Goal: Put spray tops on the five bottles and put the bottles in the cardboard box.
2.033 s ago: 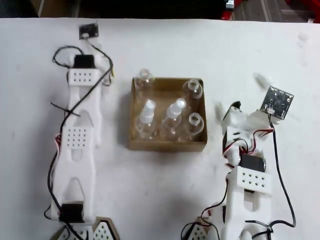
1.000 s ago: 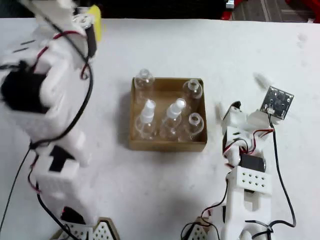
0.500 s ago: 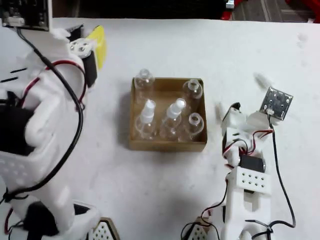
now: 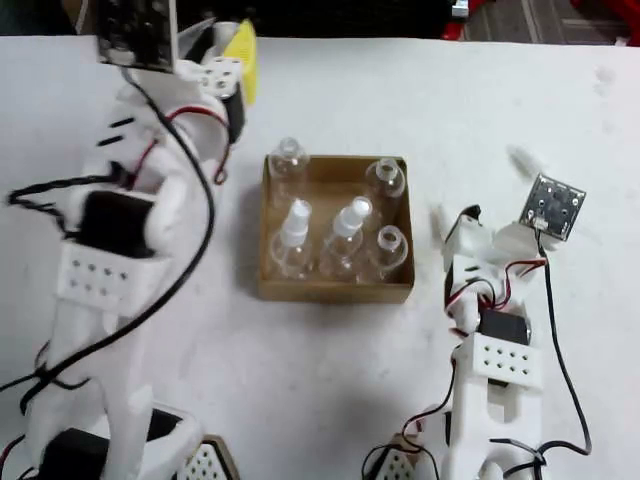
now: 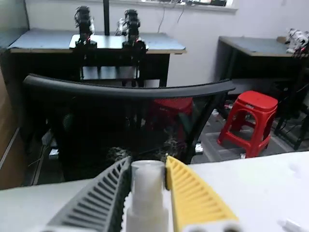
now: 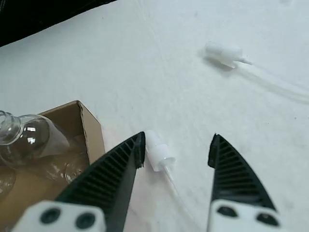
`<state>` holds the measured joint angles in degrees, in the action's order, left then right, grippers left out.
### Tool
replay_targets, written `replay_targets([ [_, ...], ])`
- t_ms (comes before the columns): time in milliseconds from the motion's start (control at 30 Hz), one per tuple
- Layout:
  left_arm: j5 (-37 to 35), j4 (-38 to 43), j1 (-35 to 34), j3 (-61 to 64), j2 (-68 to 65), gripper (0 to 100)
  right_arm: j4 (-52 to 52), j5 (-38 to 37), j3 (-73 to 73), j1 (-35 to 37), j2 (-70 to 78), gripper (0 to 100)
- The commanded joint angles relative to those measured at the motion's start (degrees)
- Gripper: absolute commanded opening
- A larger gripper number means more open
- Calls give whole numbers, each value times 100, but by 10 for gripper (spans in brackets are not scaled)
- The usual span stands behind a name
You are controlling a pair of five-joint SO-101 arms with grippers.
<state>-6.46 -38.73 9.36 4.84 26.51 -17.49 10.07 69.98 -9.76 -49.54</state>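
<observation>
The cardboard box [image 4: 262,285] sits mid-table with five clear bottles inside. Two of them [image 4: 294,232] [image 4: 348,232] carry white spray tops; the other three [image 4: 288,160] [image 4: 385,178] [image 4: 388,245] have bare necks. My left gripper [image 5: 147,166] is raised above the table's far edge, left of the box [image 4: 232,45], shut on a white spray top [image 5: 146,193]. My right gripper [image 6: 176,140] stands open low over the table to the right of the box [image 4: 455,222], with a spray top [image 6: 157,151] lying between its fingers. Another spray top [image 6: 222,52] [image 4: 520,158] lies farther off.
A black chair back [image 5: 125,92] stands just past the table's far edge, with desks and a red stool [image 5: 251,116] behind. The box corner [image 6: 82,121] is close beside my right gripper. Cables trail from both arms.
My left arm has lifted off the table, where it lay stretched out, and swung right toward the box's far left corner. The right arm has kept still.
</observation>
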Motion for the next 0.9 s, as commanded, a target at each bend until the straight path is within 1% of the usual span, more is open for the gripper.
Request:
replay_targets([
  [0, 642, 2004, 567, 738, 163, 21, 171, 9, -35, 66, -57, 190],
  [100, 958, 3578, 796, 1468, 154, 22, 286, 9, 0, 48, -48, 190],
  [133, 985, 4132, 875, 1758, 154, 22, 295, 9, 18, 40, -48, 190],
  [200, 976, 4993, 989, 2295, 154, 22, 295, 9, 18, 57, -48, 190],
  [333, 976, 6013, 989, 3086, 154, 22, 426, 0, 35, 66, -48, 190],
  [467, 967, 6541, 796, 3262, 127, 22, 479, 0, 35, 57, -48, 190],
  [533, 800, 6664, 752, 3156, -75, 22, 488, 0, 35, 48, -48, 190],
  [600, 519, 6681, 620, 2892, -462, 22, 488, 0, 35, 57, -48, 190],
  [733, -334, 6690, 435, 2567, -1191, 21, 488, 0, 79, 40, -48, 190],
  [867, -396, 6699, 330, 2462, -1288, 22, 497, 0, 97, 40, -48, 190],
])
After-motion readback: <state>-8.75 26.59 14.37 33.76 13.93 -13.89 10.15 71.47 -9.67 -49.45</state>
